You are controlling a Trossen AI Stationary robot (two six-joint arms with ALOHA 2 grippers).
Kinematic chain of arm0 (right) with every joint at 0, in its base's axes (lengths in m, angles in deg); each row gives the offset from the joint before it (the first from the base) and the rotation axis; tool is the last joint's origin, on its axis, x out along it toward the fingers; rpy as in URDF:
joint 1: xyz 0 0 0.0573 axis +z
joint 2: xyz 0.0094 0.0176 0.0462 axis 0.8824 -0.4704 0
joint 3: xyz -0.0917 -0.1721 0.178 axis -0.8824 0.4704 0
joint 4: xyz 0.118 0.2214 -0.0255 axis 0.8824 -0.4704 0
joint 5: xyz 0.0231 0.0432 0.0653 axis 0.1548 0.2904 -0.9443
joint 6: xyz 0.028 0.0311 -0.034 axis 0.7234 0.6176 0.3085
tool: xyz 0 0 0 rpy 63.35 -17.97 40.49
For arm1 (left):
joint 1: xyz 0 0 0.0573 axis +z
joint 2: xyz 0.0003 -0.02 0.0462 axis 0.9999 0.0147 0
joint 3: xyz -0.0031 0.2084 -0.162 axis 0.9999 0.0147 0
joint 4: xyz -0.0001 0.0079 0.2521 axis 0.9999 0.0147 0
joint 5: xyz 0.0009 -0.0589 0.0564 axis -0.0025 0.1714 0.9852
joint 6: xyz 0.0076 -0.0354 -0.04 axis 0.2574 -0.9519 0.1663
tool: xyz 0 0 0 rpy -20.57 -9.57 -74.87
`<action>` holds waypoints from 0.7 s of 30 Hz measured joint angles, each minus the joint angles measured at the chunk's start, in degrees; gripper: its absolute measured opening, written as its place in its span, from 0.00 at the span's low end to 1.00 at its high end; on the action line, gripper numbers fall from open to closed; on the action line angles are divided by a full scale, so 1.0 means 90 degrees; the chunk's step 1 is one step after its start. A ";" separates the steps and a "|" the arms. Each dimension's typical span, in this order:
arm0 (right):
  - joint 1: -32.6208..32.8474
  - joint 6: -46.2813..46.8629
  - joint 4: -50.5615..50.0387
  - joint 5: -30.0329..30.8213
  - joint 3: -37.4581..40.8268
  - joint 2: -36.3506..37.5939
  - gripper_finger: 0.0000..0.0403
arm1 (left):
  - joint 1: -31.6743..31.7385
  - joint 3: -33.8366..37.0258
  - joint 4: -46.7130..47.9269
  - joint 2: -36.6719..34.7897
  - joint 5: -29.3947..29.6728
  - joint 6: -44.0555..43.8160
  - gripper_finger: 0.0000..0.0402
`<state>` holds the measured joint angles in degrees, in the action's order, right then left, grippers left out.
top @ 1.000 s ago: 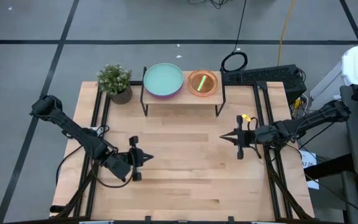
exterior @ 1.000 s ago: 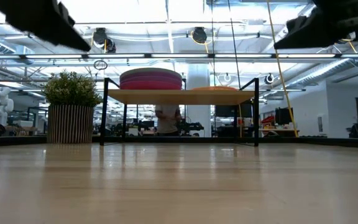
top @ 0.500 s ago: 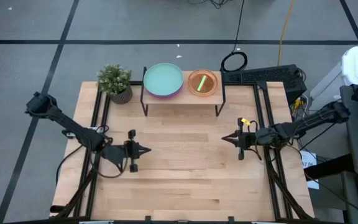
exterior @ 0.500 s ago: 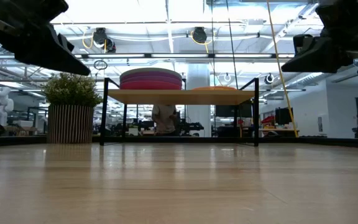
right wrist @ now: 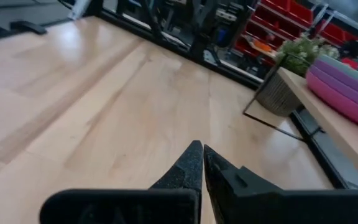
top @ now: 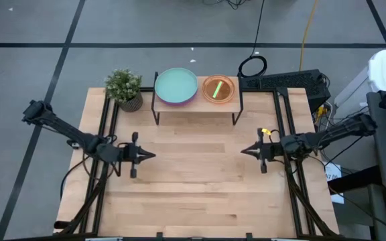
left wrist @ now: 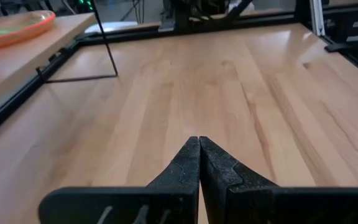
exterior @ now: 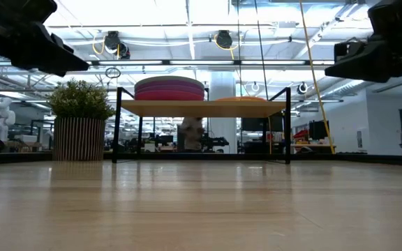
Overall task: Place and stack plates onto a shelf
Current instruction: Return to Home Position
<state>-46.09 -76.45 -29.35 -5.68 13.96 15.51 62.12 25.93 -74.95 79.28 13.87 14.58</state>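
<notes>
The shelf [top: 196, 105] stands at the table's far edge on thin black legs. On its left half sits a stack of larger plates [top: 176, 86] with a teal one on top; in the low view the stack [exterior: 169, 88] shows magenta and purple edges. On its right half lie smaller orange plates [top: 218, 88] with a lime-green streak. My left gripper [top: 151, 156] is shut and empty over the table's left middle, its tips [left wrist: 198, 142] together. My right gripper [top: 242, 151] is shut and empty over the right middle, its tips [right wrist: 197, 148] together. Both hover above the wood.
A potted plant [top: 124, 87] stands at the shelf's left end. Black rails [top: 106, 134] run along the table's left and right sides. A cable coil [top: 252, 65] and dark equipment lie behind the far edge. A blurred person [exterior: 190, 134] shows in the room beyond.
My left gripper has moved toward the table's far edge and slightly left, turning from pointing right and slightly toward the far edge until its fingers point straight right. My right gripper has drawn back a little toward the right edge and slightly toward the near edge. Plates and shelf have stayed put.
</notes>
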 joint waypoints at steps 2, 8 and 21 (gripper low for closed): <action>-0.0109 0.0065 0.0173 -0.0268 0.0110 0.0009 0.00 | 0.0016 0.0101 -0.0008 -0.0203 -0.0001 0.0008 0.01; -0.0425 0.0174 0.0563 -0.0849 0.0328 0.0012 0.00 | 0.0016 0.0516 -0.0228 -0.0663 -0.0015 0.0098 0.01; -0.0894 0.0286 0.1164 -0.1165 0.0695 0.0011 0.00 | 0.0016 0.0811 -0.0446 -0.0917 -0.0127 0.0242 0.01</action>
<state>-54.14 -73.88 -18.87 -16.17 20.22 15.61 62.26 33.23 -78.97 71.02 12.72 16.77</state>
